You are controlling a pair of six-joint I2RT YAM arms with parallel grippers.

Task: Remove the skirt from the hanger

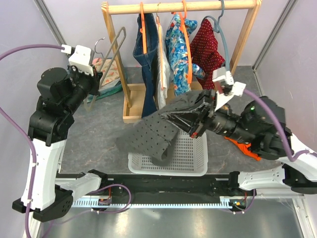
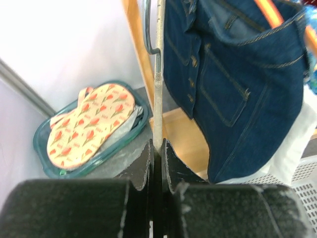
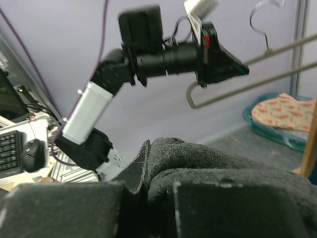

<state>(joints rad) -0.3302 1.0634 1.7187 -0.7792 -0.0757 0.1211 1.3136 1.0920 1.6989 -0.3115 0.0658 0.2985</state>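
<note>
The dark navy denim skirt (image 1: 148,69) (image 2: 233,84) hangs on an orange hanger (image 1: 143,29) (image 2: 277,12) at the left of the wooden rack. Neither gripper touches it. My left gripper (image 1: 96,79) (image 2: 158,146), left of the rack, is shut on a thin grey wire hanger (image 1: 111,52) (image 2: 157,74) that carries nothing. My right gripper (image 1: 198,119) (image 3: 151,148) is shut on a dark grey dotted garment (image 1: 148,136) (image 3: 208,163), which trails down over the white basket (image 1: 193,158).
The wooden rack (image 1: 183,7) also carries a white garment (image 1: 162,69), a blue floral garment (image 1: 178,49) and a red dotted one (image 1: 208,49). A teal tray (image 1: 115,88) (image 2: 42,153) with patterned cloth lies back left. Something orange (image 1: 245,148) lies under the right arm.
</note>
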